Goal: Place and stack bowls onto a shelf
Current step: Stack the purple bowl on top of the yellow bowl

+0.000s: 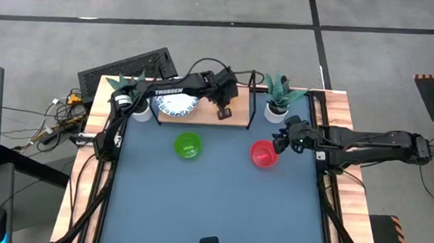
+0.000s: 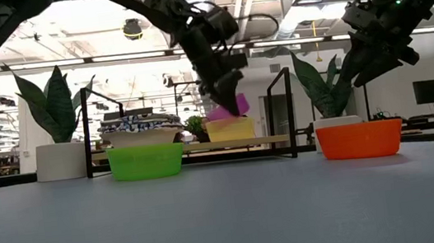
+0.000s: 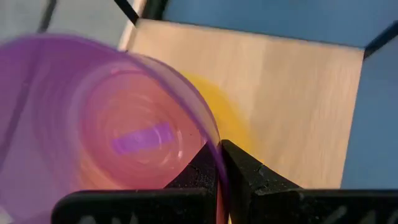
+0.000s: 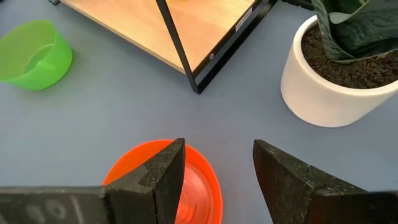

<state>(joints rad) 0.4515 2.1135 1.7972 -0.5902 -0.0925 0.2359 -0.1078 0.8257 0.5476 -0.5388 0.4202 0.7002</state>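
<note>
A purple bowl (image 2: pixel 230 107) hangs tilted right over a yellow bowl (image 2: pixel 230 129) that stands on the light-wood shelf (image 1: pixel 237 106); whether the two touch I cannot tell. My left gripper (image 3: pixel 217 149) is shut on the purple bowl (image 3: pixel 93 124). A stack of white bowls with blue-patterned rims (image 1: pixel 176 103) sits on the shelf's left part. A green bowl (image 1: pixel 188 145) and a red bowl (image 1: pixel 264 153) stand on the blue table in front of the shelf. My right gripper (image 4: pixel 217 155) hovers open above the red bowl (image 4: pixel 186 186), touching nothing. My left gripper pinches the purple bowl's rim (image 3: pixel 213 146), one finger inside the bowl and one outside. The fingers slant down from above. The bowl hangs tilted below them, its opening turned toward the wrist, over the yellow bowl (image 3: pixel 233 121).
Two white pots with green plants stand at the shelf's ends, one on the left (image 1: pixel 138 104) and one on the right (image 1: pixel 279 107). The shelf's thin black frame posts (image 2: pixel 291 112) rise at its ends. The table's near half (image 1: pixel 211 205) is bare blue surface.
</note>
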